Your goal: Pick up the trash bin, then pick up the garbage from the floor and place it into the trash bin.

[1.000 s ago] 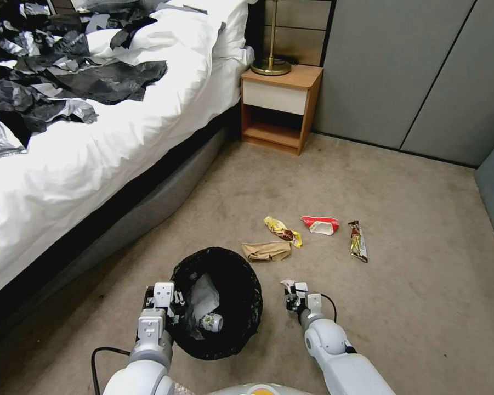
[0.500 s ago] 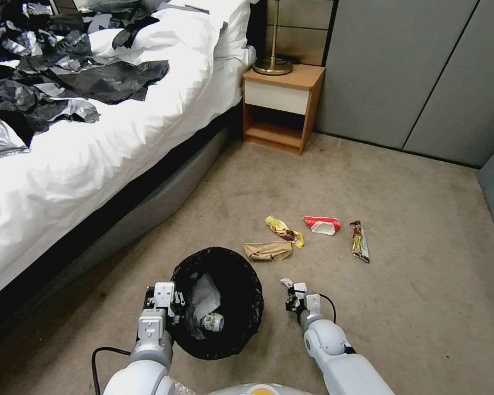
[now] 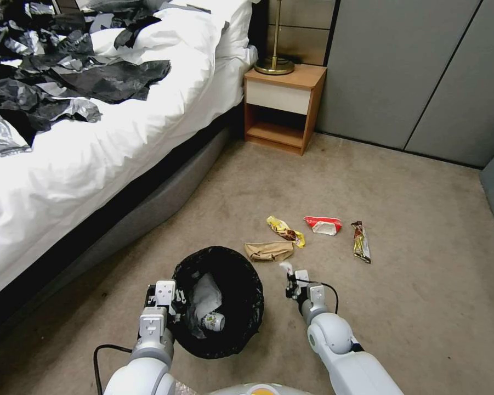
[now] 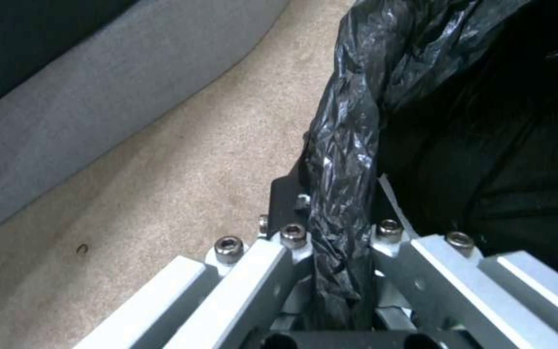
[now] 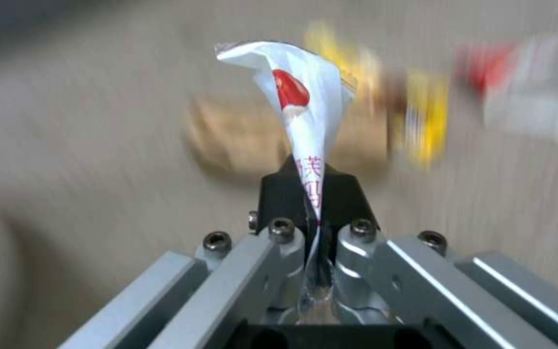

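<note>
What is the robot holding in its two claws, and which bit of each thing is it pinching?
The left gripper pinches the trash bin by its bag-covered rim. The right gripper pinches a white wrapper by its lower end.

The left gripper (image 3: 176,302) grips the rim of the trash bin (image 3: 241,323) on the carpet (image 3: 411,307). The right gripper (image 3: 288,276) holds a small white wrapper (image 3: 285,266) beside the bin, near the brown paper bag (image 3: 268,250).

Red Chinese characters run down the white wrapper (image 5: 305,126) pinched in the right gripper (image 5: 311,203). They are too partial to read. A red round mark sits above them.
</note>
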{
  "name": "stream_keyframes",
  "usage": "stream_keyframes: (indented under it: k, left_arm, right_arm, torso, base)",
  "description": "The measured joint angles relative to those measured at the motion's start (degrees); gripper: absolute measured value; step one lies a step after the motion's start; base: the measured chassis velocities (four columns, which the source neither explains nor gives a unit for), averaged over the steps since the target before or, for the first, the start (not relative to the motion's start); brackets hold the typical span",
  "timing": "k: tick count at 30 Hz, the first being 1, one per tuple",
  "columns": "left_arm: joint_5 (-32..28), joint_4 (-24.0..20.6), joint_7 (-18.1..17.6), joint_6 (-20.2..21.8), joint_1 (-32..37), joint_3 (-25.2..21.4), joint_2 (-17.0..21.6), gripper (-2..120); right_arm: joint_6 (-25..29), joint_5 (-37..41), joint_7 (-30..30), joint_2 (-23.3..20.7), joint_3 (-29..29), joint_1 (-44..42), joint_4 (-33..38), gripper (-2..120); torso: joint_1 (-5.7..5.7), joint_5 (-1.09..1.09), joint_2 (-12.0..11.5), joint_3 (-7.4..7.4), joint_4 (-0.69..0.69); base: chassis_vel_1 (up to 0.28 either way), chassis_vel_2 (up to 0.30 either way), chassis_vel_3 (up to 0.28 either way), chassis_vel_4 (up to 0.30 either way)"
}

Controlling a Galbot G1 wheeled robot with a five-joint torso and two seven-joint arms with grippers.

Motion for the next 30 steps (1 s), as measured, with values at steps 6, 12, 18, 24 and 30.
stream_keyframes:
  k: [6,12,18,24,30]
  left_arm:
    - [0.0,0.0,0.0,0.0,0.2,0.3,0.1,1]
    - [0.1,-0.1,0.0,0.0,0.4,0.6,0.2,1]
    - [0.1,-0.1,0.0,0.2,0.3,0.6,0.2,1]
    - [0.0,-0.3,0.0,0.5,-0.1,0.5,0.1,1]
    - [-0.2,-0.1,0.0,0.5,-0.3,0.4,0.2,1]
  right_arm:
    - [12.3,-2.5,-9.1,-2.5,-0.7,-4.4,17.6,0]
    - [21.5,-2.1,-22.1,-4.2,-2.2,-5.7,24.8,0]
    - [24.0,-1.4,-29.2,-6.8,-6.4,-6.0,24.8,0]
    - [25.1,-2.8,-30.5,-9.4,-10.8,-6.6,20.3,0]
    - [26.3,-4.2,-31.6,-10.0,-11.2,-8.0,17.4,0]
  torso:
    - [0.0,0.0,0.0,0.0,0.0]
    - [0.0,0.0,0.0,0.0,0.0]
    - [0.0,-0.01,0.0,0.0,0.0]
    - [0.0,-0.01,0.0,0.0,0.0]
    - [0.0,-0.01,0.0,0.0,0.0]
  base:
    - [0.0,0.0,0.0,0.0]
    - [0.0,0.0,0.0,0.0]
    - [0.0,0.0,0.0,0.0]
    - [0.0,0.0,0.0,0.0]
    - [0.0,0.0,0.0,0.0]
